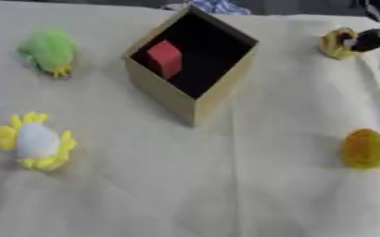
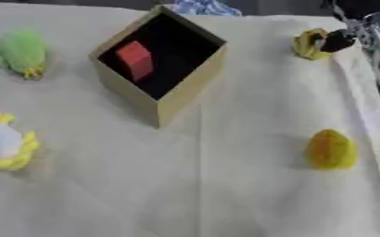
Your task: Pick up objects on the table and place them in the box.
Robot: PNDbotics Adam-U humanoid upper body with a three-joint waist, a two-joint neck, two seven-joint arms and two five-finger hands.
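At two o'clock the right robot hand [image 1: 370, 40], mostly cut off, touches a yellow toy [image 1: 336, 44]; its grip is unclear, left robot hand unseen

One box [image 1: 195, 99] sitting mid-table, one red block [image 1: 166, 57] lying inside it; four plush toys lying around the box: green [image 1: 47, 50], white-yellow [image 1: 35, 141], orange-yellow [image 1: 366, 149], yellow-black [image 1: 339, 43].

Even, soft, fairly bright light on the worktop [image 1: 225, 194] — no glare. Both views blurred throughout; edges of objects smeared. Box [image 1: 195, 104] interior deep in shadow — faint shadows beside the toys.
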